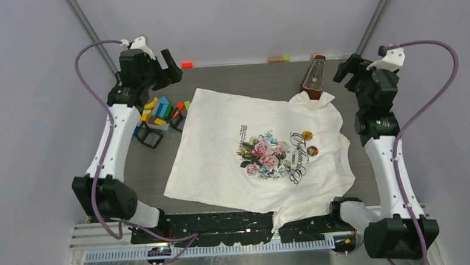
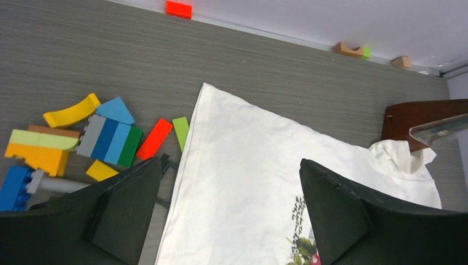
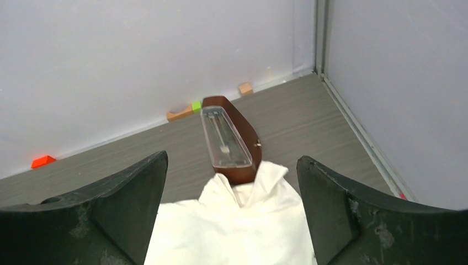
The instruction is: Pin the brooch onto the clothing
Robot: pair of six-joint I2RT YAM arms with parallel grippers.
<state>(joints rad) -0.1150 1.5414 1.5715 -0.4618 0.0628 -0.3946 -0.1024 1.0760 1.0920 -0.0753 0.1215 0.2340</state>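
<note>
t-shirt (image 1: pixel 221 145) flat, prob. 2 brooches (image 1: pixel 307 135) near print (image 1: pixel 263 155)

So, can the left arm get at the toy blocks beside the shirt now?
Probably yes: the left gripper is open and hangs near the blocks, nothing covers them, and the shirt lies beside them.

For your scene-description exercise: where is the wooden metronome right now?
Top view: the metronome sits at the table's far right, touching the T-shirt's bunched far edge.
</note>
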